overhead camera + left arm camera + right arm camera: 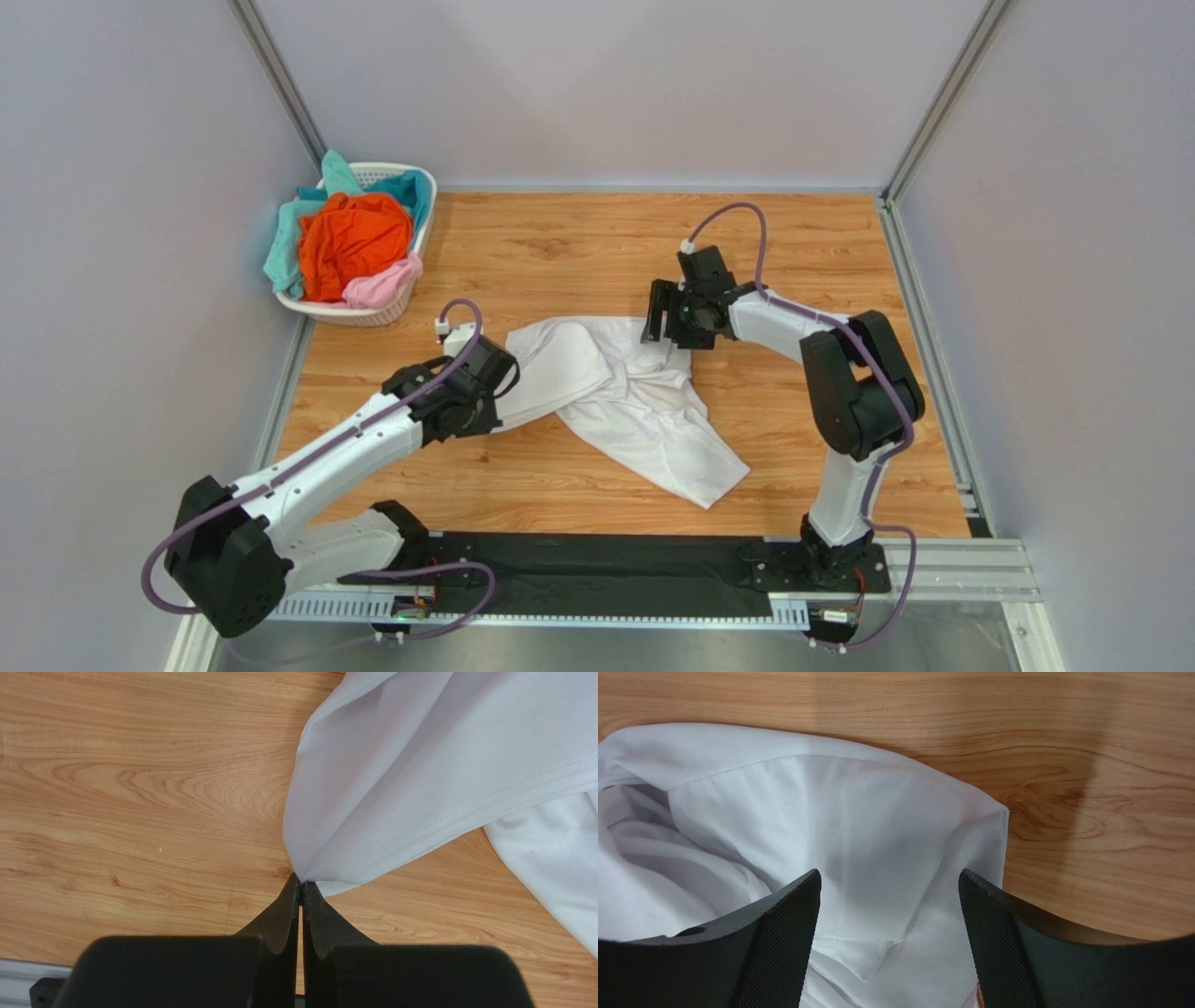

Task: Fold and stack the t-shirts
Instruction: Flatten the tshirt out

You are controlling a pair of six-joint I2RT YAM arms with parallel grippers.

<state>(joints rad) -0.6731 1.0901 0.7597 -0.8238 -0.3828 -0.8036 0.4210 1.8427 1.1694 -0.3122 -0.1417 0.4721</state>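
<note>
A white t-shirt [624, 399] lies crumpled in the middle of the wooden table. My left gripper [484, 385] is shut on its left edge; in the left wrist view the fingertips [302, 882] pinch a corner of the white cloth [421, 770], which fans out up and to the right. My right gripper [671, 325] is open above the shirt's upper right part; in the right wrist view its gripper [889, 882] straddles the white cloth [878, 833] with nothing held. Orange [351, 241], teal [292, 238] and pale pink [382, 287] t-shirts lie bunched in the basket.
A white lattice basket [400, 179] stands at the back left corner of the table. Grey walls close in the table on the left, back and right. A metal rail [926, 567] runs along the near edge, with both arm bases on it.
</note>
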